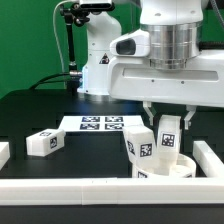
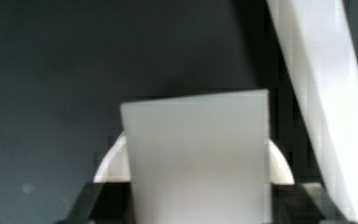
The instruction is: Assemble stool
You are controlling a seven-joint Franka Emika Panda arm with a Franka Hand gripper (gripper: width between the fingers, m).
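Note:
My gripper (image 1: 169, 124) is shut on a white stool leg (image 1: 169, 137) with a black-and-white tag. It holds the leg upright just over the round white seat (image 1: 170, 169) at the exterior view's front right. A second leg (image 1: 140, 148) stands tilted at the seat's left side; I cannot tell if it sits in a socket. A third leg (image 1: 43, 142) lies loose on the black table at the left. In the wrist view the held leg (image 2: 194, 150) fills the space between my gripper's (image 2: 194, 195) dark fingers (image 2: 108, 185) and hides the seat's middle.
The marker board (image 1: 100, 123) lies flat behind the seat. White border rails run along the front (image 1: 90, 187), the right (image 1: 211, 155) and the left (image 1: 3, 151). A rail also shows in the wrist view (image 2: 327, 70). The robot base (image 1: 95, 55) stands at the back.

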